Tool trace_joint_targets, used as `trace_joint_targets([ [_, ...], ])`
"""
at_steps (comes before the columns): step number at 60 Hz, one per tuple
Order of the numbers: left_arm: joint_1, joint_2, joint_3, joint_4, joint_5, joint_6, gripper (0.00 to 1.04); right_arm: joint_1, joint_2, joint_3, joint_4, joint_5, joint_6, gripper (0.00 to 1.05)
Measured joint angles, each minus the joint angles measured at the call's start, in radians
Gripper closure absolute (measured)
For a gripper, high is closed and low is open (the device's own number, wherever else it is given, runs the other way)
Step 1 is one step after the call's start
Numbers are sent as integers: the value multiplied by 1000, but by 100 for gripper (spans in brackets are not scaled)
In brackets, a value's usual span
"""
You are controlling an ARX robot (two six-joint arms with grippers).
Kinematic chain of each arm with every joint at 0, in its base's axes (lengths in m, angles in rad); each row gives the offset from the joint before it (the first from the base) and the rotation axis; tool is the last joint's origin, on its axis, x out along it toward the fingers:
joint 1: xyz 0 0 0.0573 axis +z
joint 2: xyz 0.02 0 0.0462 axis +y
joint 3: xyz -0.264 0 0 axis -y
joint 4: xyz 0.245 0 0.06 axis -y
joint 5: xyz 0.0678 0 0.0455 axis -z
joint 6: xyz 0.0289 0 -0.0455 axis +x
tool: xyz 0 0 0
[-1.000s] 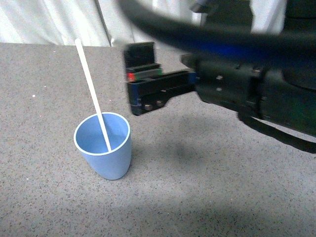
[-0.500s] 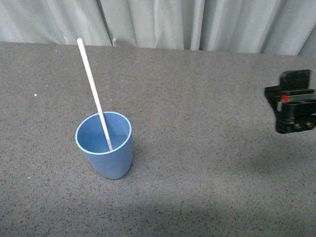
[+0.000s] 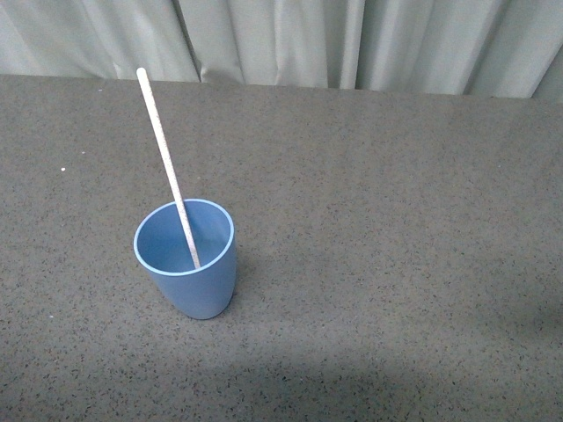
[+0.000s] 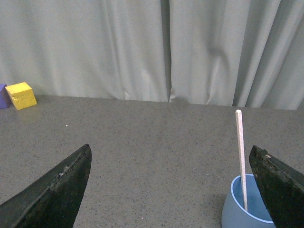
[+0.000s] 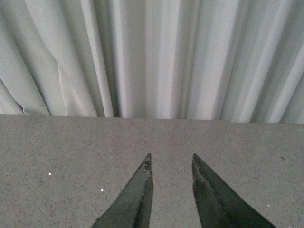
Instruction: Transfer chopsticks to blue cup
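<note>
The blue cup stands upright on the grey table, left of centre in the front view. The pale chopstick stands inside it, leaning to the far left, its top well above the rim. Neither arm shows in the front view. In the left wrist view the cup and chopstick sit beside one finger of my left gripper, which is wide open and empty. My right gripper is open and empty over bare table, facing the curtain.
A grey speckled table runs back to a pale curtain. In the left wrist view a yellow block and a purple thing sit at the table's far edge.
My right arm, which reached across near the cup two seconds ago, has drawn back to the right and left the front view. Cup and chopstick have not moved.
</note>
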Motion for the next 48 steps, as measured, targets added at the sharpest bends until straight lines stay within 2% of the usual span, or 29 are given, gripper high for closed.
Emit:
trace_joint_targets([
  [7,0,0,0,0,0,0,7,-23,-103,-31,-68,-19,-2,104],
  [15,0,0,0,0,0,0,7,-85,-212,-55,-153,-104,2,104],
  [21,0,0,0,0,0,0,7,-112,-297,-71,-220,-105,4,104],
  [48,0,0,0,0,0,0,7,-113,-664,-92,-548,-110,5,104],
])
